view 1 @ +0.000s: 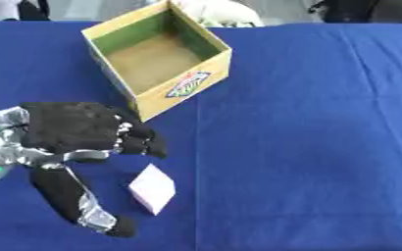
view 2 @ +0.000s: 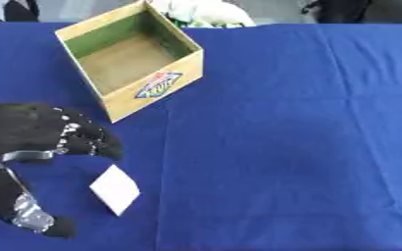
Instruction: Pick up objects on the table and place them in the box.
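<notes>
One left hand (view 1: 71, 128), fingers spread wide beside white packet (view 1: 152, 188), box (view 1: 184, 87) beyond

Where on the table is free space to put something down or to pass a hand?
The blue cloth is bare to the right of the box and of the white block, out to the table's right edge. The left side is crowded: the left hand is beside the block, just below the box.

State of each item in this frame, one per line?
box: open-topped, upright, nothing visible inside.
white block: on the blue tablecloth, not yet in the box, not gripped.
left robot hand: open, fingers and thumb either side of the block.
</notes>
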Robot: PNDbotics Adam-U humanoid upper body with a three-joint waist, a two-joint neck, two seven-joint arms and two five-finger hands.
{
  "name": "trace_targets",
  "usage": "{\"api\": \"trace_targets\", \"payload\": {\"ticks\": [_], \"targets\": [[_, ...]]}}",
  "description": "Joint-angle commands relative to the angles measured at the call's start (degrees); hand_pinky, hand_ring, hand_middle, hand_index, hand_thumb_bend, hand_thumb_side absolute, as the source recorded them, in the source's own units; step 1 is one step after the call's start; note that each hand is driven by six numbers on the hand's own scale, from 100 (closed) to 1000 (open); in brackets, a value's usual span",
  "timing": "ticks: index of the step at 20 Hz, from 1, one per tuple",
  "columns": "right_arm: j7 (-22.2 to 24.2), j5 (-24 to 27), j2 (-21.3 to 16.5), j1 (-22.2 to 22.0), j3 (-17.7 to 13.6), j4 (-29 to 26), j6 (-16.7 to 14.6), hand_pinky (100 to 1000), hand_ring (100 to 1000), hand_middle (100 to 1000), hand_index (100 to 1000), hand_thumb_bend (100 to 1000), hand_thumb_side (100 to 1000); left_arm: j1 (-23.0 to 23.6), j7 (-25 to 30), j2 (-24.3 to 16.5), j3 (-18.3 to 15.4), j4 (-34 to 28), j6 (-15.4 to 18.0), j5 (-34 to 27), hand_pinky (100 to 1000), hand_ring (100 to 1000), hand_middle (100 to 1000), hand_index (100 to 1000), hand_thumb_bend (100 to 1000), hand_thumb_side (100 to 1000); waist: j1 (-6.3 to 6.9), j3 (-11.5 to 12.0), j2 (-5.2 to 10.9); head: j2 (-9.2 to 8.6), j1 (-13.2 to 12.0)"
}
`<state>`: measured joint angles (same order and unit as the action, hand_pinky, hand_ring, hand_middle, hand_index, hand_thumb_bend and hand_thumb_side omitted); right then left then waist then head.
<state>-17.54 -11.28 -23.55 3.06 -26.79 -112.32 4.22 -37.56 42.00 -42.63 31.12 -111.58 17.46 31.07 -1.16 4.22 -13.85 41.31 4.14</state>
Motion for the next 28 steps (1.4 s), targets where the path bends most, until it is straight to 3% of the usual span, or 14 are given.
{"api": "trace_targets", "payload": {"ticks": [1, 3, 7, 9, 12, 16, 20, 28], "targets": [[0.0, 0.41, -1.25, 0.44, -0.23, -0.45, -0.09, 495, 736, 616, 766, 100, 1000, -0.68, -0.8, 0.1, -0.31, 1.12, 0.78, 1.47, 802, 870, 840, 930, 547, 1000, -0.02, -0.14, 0.6, 0.09, -0.28], [-0.04, 0.49, -1.15, 0.49, -0.23, -0.38, -0.08, 494, 734, 615, 765, 100, 1000, -0.78, -1.29, 0.75, -0.13, 2.28, 1.03, 2.18, 804, 881, 851, 937, 528, 1000, -0.02, -0.21, 0.51, 0.04, -0.35], [-0.16, 0.65, -0.97, 0.56, -0.31, -0.33, -0.09, 493, 731, 611, 765, 100, 1000, -1.13, -1.28, 2.02, 0.46, 5.04, 1.77, 3.54, 796, 878, 853, 938, 391, 786, -0.06, -0.44, 0.29, -0.2, -0.43], [-0.23, 0.75, -0.89, 0.59, -0.34, -0.32, -0.12, 493, 731, 611, 765, 100, 1000, -1.28, -1.22, 2.6, 0.66, 6.37, 2.14, 4.28, 796, 879, 857, 940, 372, 745, -0.08, -0.55, 0.17, -0.25, -0.46], [-0.35, 0.89, -0.77, 0.66, -0.4, -0.29, -0.16, 492, 728, 607, 764, 100, 1000, -1.37, -1.13, 3.3, 0.91, 8.63, 2.64, 5.54, 801, 882, 862, 943, 374, 737, -0.13, -0.71, -0.09, -0.39, -0.51], [-0.51, 1.1, -0.61, 0.77, -0.46, -0.2, -0.22, 491, 726, 605, 764, 100, 1000, -1.48, -0.47, 3.82, 1.58, 11.03, 3.84, 6.48, 828, 889, 873, 949, 418, 814, -0.22, -0.91, -0.47, -0.55, -0.6], [-0.64, 1.36, -0.45, 0.95, -0.5, -0.07, -0.28, 489, 724, 602, 763, 100, 1000, -1.71, 0.56, 4.09, 2.14, 13.28, 4.83, 7.3, 826, 890, 873, 948, 432, 834, -0.24, -1.08, -0.83, -0.83, -0.71], [-0.85, 1.69, -0.17, 1.11, -0.64, 0.21, -0.28, 488, 722, 599, 762, 100, 1000, -1.81, 0.65, 5.02, 2.74, 15.93, 6.25, 8.18, 813, 878, 863, 939, 396, 830, -0.16, -1.38, -1.21, -0.97, -0.83]]}}
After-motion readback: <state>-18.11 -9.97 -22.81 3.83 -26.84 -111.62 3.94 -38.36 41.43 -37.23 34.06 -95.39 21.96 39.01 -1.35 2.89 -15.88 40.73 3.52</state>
